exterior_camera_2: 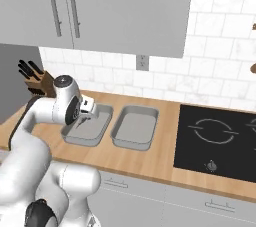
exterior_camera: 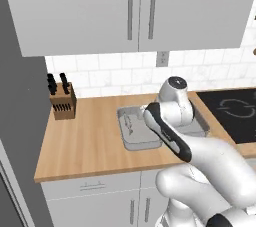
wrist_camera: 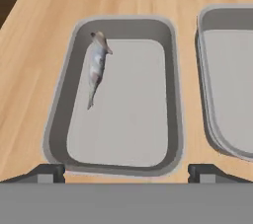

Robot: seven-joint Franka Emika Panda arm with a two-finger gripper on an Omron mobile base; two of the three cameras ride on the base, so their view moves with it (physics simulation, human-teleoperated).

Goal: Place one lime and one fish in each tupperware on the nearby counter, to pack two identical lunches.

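Observation:
Two grey tupperware trays stand side by side on the light wood counter (exterior_camera: pixel 85 141). A silvery fish (wrist_camera: pixel 96 65) lies along the left wall of the left tupperware (wrist_camera: pixel 173 94), head toward the far end. The right tupperware (wrist_camera: pixel 203 70) holds nothing that I can see. My gripper (wrist_camera: pixel 126 172) hangs open above the near rim of the left tupperware, with nothing between its fingertips (wrist_camera: pixel 47 171). From the right base view, my hand hovers over the left tupperware (exterior_camera_2: pixel 92 132), beside the right tupperware (exterior_camera_2: pixel 135 126). The lime is out of view.
A wooden knife block (exterior_camera: pixel 62 102) stands at the counter's back left. A black cooktop (exterior_camera_2: pixel 220 141) lies to the right of the trays. Pale wall cabinets (exterior_camera: pixel 135 6) hang overhead, and a tall grey panel (exterior_camera: pixel 17 136) bounds the counter's left end.

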